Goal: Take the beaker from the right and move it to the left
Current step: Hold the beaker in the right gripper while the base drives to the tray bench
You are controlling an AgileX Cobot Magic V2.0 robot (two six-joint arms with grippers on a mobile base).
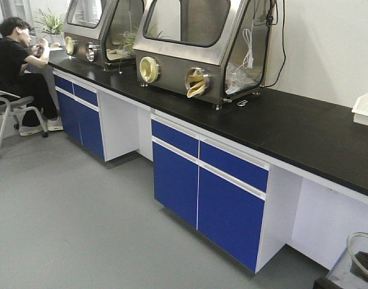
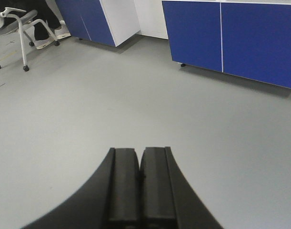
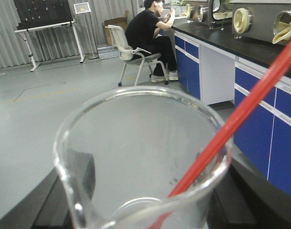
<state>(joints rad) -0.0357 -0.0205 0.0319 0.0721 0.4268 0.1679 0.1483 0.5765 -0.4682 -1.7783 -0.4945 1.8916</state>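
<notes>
Progress: grab looks done, move to left not finished as far as I can judge; beaker (image 3: 135, 157) fills the right wrist view, rim toward the camera, red rod (image 3: 240, 114) leaning out of it toward 2 o'clock; right claw (image 3: 155, 191) shows only as dark shapes at 7 and 4 o'clock of the glass, so I read it as pinching the beaker, though the contact itself is blurred by the glass; grey floor (image 2: 135, 95) shows behind the beaker and nothing visible underneath it, so my guess is it is lifted, not set down; left claw (image 2: 139, 155) has its fingers pressed together, holds nothing, and points at bare floor; no set-down spot on the left shows in any view; front view has only the black lab table (image 1: 304, 126) with glove boxes (image 1: 196, 48), a seated person (image 1: 15, 66) at 10 o'clock, and a clear curved rim (image 1: 352, 253) at 5 o'clock that I cannot identify; left to do: carry across to the left, lower, release.
</notes>
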